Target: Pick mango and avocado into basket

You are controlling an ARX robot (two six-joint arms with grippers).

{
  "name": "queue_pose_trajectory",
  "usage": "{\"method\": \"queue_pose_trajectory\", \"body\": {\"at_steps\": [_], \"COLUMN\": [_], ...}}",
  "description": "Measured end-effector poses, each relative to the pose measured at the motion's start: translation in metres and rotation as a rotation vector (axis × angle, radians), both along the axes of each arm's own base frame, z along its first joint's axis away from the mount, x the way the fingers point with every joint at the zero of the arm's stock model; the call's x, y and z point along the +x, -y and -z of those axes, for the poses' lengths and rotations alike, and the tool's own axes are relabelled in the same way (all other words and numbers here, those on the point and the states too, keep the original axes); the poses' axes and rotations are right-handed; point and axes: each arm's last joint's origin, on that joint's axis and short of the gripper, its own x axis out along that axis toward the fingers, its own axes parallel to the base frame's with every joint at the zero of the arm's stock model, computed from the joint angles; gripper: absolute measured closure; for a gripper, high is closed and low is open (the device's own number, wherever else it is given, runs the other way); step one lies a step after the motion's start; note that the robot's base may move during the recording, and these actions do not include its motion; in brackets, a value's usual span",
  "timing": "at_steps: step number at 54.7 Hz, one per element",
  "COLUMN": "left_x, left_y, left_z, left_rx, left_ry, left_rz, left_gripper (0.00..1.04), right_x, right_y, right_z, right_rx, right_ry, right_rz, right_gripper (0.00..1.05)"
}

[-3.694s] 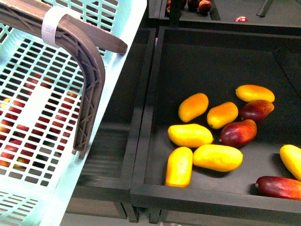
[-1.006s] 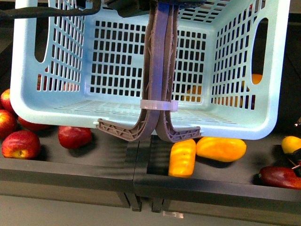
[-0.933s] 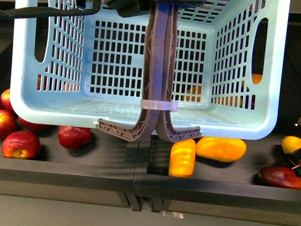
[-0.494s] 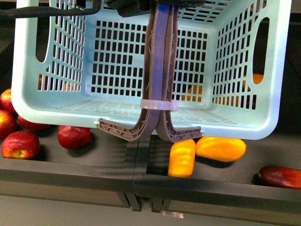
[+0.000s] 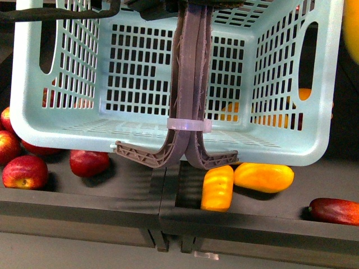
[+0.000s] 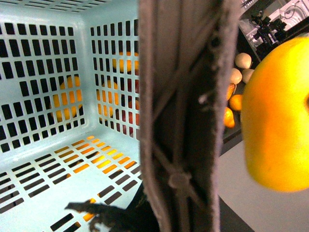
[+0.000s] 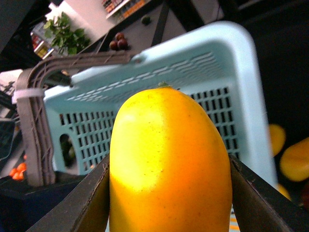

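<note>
In the right gripper (image 7: 170, 205) sits a smooth, oblong mango (image 7: 169, 145).

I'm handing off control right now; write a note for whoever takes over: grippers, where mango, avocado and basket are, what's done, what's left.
Right gripper: shut on the smooth oblong yellow-orange mango, held in the air outside the light turquoise slotted plastic basket, beside its right end wall.
Left gripper: shut on the basket's brown-grey handles, which fill its wrist view.
Done: mango picked; nothing shows inside the basket.
Left: put mango in basket, then find the avocado, perhaps the dark green fruit beyond the basket.
</note>
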Motion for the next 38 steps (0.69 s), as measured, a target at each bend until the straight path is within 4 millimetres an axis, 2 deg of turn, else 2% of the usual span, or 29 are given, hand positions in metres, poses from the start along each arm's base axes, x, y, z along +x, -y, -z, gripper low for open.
{"method": "queue_pose_trajectory", "body": {"at_steps": [11, 17, 22, 31, 38], "left_x": [0.000, 0.000, 0.000, 0.000, 0.000], "left_y": [0.000, 0.000, 0.000, 0.000, 0.000], "left_z": [0.000, 0.000, 0.000, 0.000, 0.000], "left_rx": [0.001, 0.002, 0.002, 0.005, 0.004], "left_ry": [0.001, 0.002, 0.002, 0.008, 0.004], "left_rz": [0.001, -0.001, -0.001, 0.004, 0.003], "left_gripper": [0.99, 0.99, 0.99, 0.99, 0.99], "right_x": [-0.001, 0.000, 0.002, 0.003, 0.000], "right_y": [-0.036, -0.042, -0.042, -0.039, -0.029], "right_z": [0.019, 0.026, 0.028, 0.020, 0.005], "right_rx": [-0.014, -0.054, -0.076, -0.092, -0.144], "right_ry": [-0.074, -0.097, -0.088, -0.007, 0.113], "right_rz": [-0.047, -0.027, -0.009, 0.028, 0.109], "right_gripper": [0.46, 0.46, 0.33, 0.08, 0.09]}}
